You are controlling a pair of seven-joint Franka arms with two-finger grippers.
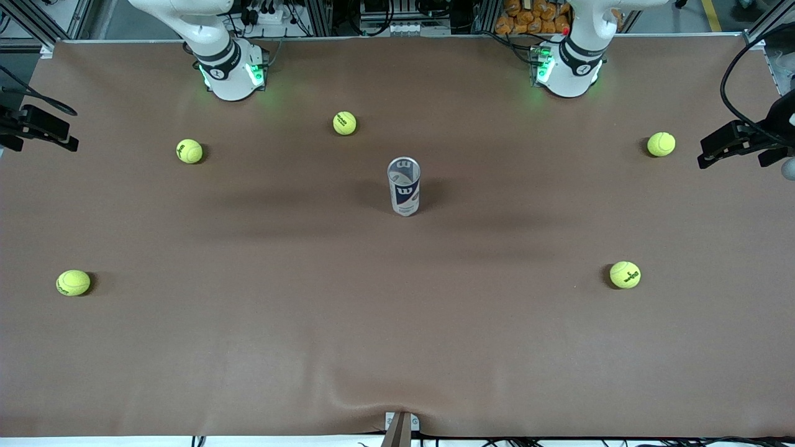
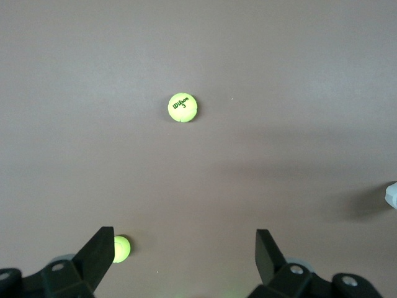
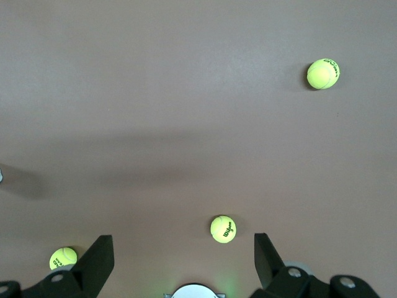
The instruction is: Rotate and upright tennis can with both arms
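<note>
The tennis can (image 1: 404,186) stands upright in the middle of the table, its silver rim up and its navy label with the white "W" toward the front camera. Only a sliver of it shows at the edge of the left wrist view (image 2: 391,195). Both arms rise from their bases (image 1: 231,69) (image 1: 568,68) out of the top of the front view, and the grippers show at its side edges. My left gripper (image 2: 184,248) is open and empty, high over the table at one end. My right gripper (image 3: 184,248) is open and empty, high over the table at the other end.
Several yellow-green tennis balls lie scattered on the brown table (image 1: 397,323): one (image 1: 345,123) farther from the front camera than the can, others (image 1: 189,151) (image 1: 73,282) toward the right arm's end, others (image 1: 661,144) (image 1: 625,274) toward the left arm's end. My black grippers hang over both table ends.
</note>
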